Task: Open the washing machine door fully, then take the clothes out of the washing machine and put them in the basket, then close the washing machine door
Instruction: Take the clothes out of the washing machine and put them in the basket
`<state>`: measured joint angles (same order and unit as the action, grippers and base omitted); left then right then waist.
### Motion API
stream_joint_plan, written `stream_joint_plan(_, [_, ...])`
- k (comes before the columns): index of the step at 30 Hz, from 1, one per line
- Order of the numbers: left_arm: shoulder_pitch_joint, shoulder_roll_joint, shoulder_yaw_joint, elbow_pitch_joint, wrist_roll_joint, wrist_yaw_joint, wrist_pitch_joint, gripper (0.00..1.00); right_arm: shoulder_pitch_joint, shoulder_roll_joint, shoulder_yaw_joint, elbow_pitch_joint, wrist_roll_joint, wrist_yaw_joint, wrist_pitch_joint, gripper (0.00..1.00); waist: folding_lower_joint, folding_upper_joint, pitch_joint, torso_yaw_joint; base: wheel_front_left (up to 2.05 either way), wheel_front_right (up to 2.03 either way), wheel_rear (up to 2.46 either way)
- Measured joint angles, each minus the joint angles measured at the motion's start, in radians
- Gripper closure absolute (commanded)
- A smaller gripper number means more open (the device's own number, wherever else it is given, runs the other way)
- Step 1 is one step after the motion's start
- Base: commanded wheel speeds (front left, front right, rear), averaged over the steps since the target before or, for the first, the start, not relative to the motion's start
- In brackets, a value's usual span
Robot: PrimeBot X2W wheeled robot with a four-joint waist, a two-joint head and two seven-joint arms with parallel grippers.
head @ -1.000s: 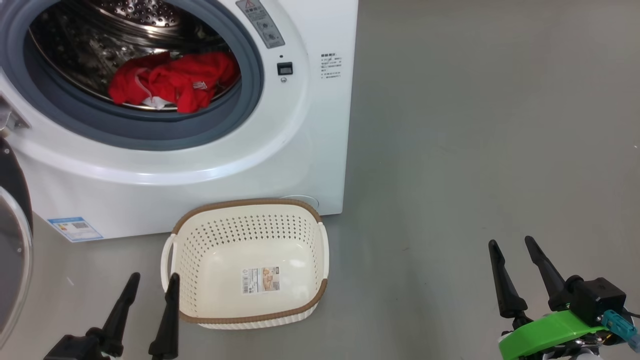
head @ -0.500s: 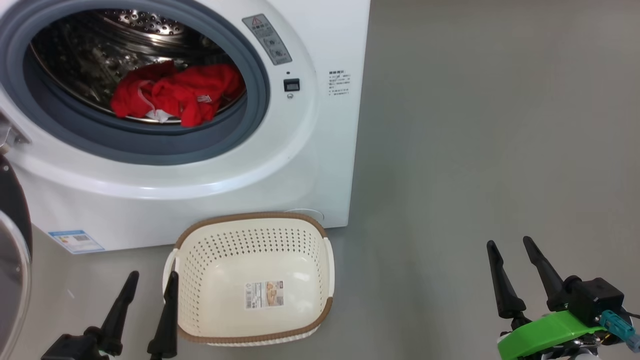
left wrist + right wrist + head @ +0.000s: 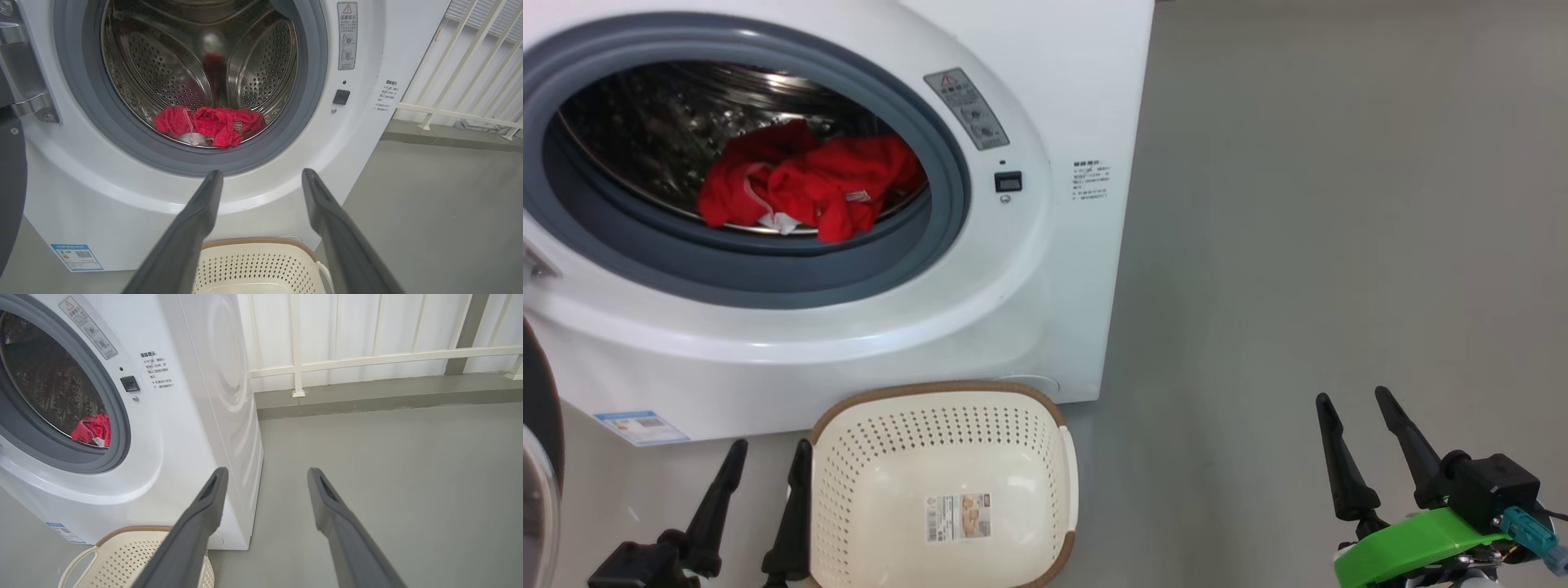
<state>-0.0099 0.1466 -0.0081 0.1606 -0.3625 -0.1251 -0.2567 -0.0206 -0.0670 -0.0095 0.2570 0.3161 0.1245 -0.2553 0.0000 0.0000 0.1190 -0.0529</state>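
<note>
**Washing machine** (image 3: 1062, 73): white front-loader standing on a grey floor (image 3: 1339, 204), with a grey rubber ring and a perforated steel drum.
- Grey warning sticker (image 3: 966, 109) to the right of the opening: red triangle at the top and dial pictograms below. Its text is too small to read.
- Small black square fitting (image 3: 1008, 181) below the sticker.
- Block of small printed characters (image 3: 1092, 180) near the front's right edge, not legible.
- Blue label (image 3: 641, 426) at the lower left corner, carrying a QR-type code.

**Washing machine door** (image 3: 538, 408): swung open at the machine's left, with its black rim and the edge of its glass at the edge of the head view.

**Clothes** (image 3: 805, 192): red garment with white trim, bunched on the drum floor near the front lip.

**Basket** (image 3: 890, 441): cream, perforated, brown-rimmed, on the floor just in front of the machine. It holds no clothing. A paper label (image 3: 960, 517) with a barcode lies on its bottom.

**Left gripper** (image 3: 771, 447): jaws spread wide and holding nothing, held up in the air short of the machine.

**Right gripper** (image 3: 1352, 398): jaws spread wide and holding nothing, over bare floor well to the right of the machine. A green part (image 3: 1413, 543) sits on its wrist.

**White railing** (image 3: 367, 359): behind the machine.
</note>
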Motion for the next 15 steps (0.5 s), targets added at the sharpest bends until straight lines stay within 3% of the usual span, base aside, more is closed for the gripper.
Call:
stream_joint_plan(7, [-0.016,0.0,0.0,0.007,0.0,0.0,0.0,0.0,0.0,0.001,0.0,0.001,0.0,0.0,0.0,0.0,0.0,0.0,-0.002,0.002,0.61,-0.61,0.0])
stream_joint_plan(15, [-0.017,-0.002,0.004,0.01,0.002,0.0,0.0,0.0,0.0,0.004,0.0,0.001,0.0,0.0,0.0,0.0,0.0,0.0,0.005,0.004,0.04,-0.04,0.0])
